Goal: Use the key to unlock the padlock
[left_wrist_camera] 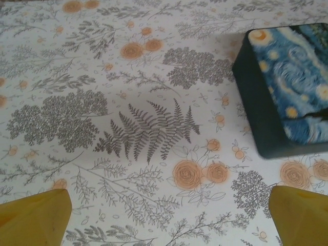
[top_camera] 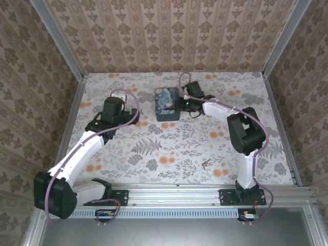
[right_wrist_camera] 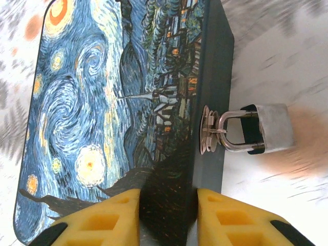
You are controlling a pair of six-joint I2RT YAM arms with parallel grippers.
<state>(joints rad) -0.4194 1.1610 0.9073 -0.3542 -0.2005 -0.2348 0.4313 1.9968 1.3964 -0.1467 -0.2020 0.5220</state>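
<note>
Top view: the left gripper (top_camera: 114, 106) hangs over the table (top_camera: 154, 148), left of the tin (top_camera: 167, 104). The right gripper (top_camera: 182, 104) is at the tin's right side. The key (top_camera: 206, 164) lies near the right arm's base, well apart from both grippers.

Left wrist: the left gripper's (left_wrist_camera: 166, 225) jaws are wide apart, with the tin (left_wrist_camera: 287, 87) ahead to the right.

Right wrist: the padlock (right_wrist_camera: 269, 128) hangs by its shackle from the hasp (right_wrist_camera: 209, 130) on the tin's (right_wrist_camera: 102, 102) side wall. It is ahead of the right gripper (right_wrist_camera: 168, 220) and right of its gap. The jaws stand narrowly apart with the tin's edge between them; whether they pinch it cannot be told
</note>
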